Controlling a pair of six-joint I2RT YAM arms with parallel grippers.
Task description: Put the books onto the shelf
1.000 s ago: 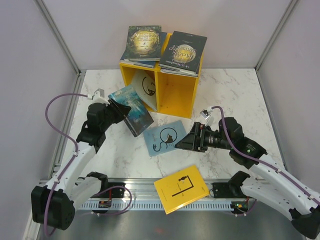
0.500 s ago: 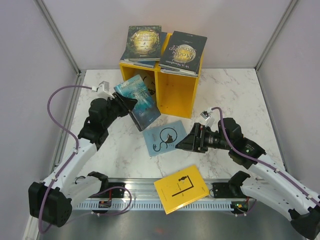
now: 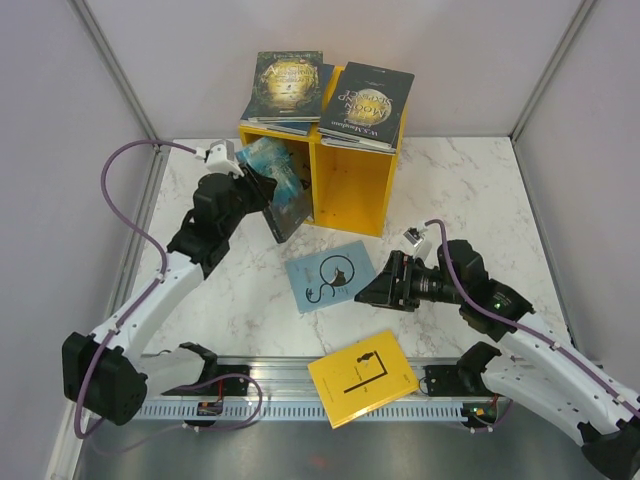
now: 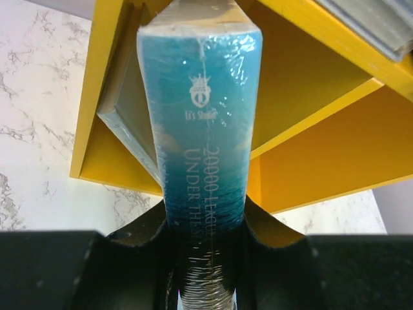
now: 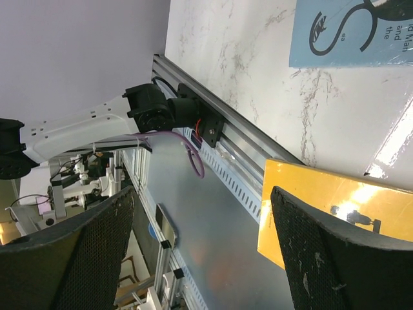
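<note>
Holding a teal book point(image 4: 200, 123) at the open front of the yellow shelf point(image 3: 352, 195).
The left gripper point(image 4: 205, 229) pinches the teal book between its fingers point(image 4: 268, 226), spine facing the wrist camera, far end at the left compartment, where a pale grey book point(image 4: 126, 119) leans inside. A dark green-gold book point(image 3: 285, 85) and a black book with gold lettering point(image 3: 365, 100) lie on top of the shelf. The right gripper point(image 3: 365, 291), jaws spread and empty, hovers just beside the light blue book point(image 3: 328, 276) on the marble table point(image 3: 470, 195). A yellow book point(image 3: 362, 376) overhangs the near edge.

teal book point(image 3: 277, 186) | carried forward | now at shelf point(image 3: 352, 196) left compartment mouth
</note>
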